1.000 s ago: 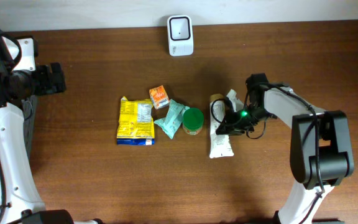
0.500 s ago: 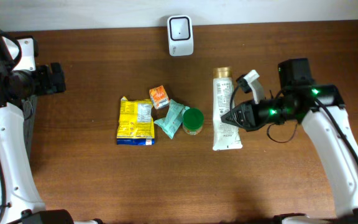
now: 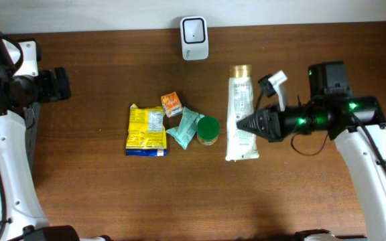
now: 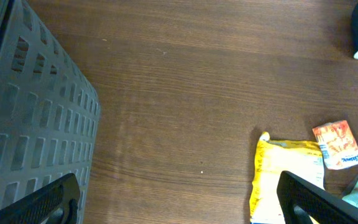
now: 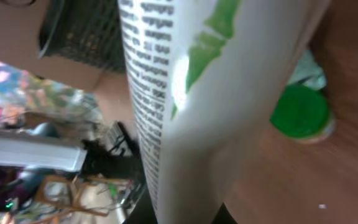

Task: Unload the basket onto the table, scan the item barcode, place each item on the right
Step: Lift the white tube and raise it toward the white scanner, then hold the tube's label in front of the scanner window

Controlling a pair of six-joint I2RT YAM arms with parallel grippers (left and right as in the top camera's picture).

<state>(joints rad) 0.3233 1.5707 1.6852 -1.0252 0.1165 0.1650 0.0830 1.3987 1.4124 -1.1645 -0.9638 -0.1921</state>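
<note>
The right gripper [image 3: 243, 125] is clenched on the lower half of the white tube [image 3: 240, 97], gripping it from the side nearer the table's [image 3: 112, 194] right edge. The tube is held lengthwise right of the table's centre, its gold cap pointing at the far edge. It is clear of the wood. Just left of its lower end stands a green-lidded jar [image 3: 208, 129], touching a teal pouch [image 3: 185, 127]. An orange packet [image 3: 171, 104] lies beyond them, and a yellow packet [image 3: 146, 130] to their left. The white scanner [image 3: 194, 29] sits at the middle of the far edge, well apart from the tube. The left gripper [image 4: 178, 186] hangs near the left edge, released, its jaws spread wide over bare wood beside a dark slatted bin [image 4: 23, 124].
</note>
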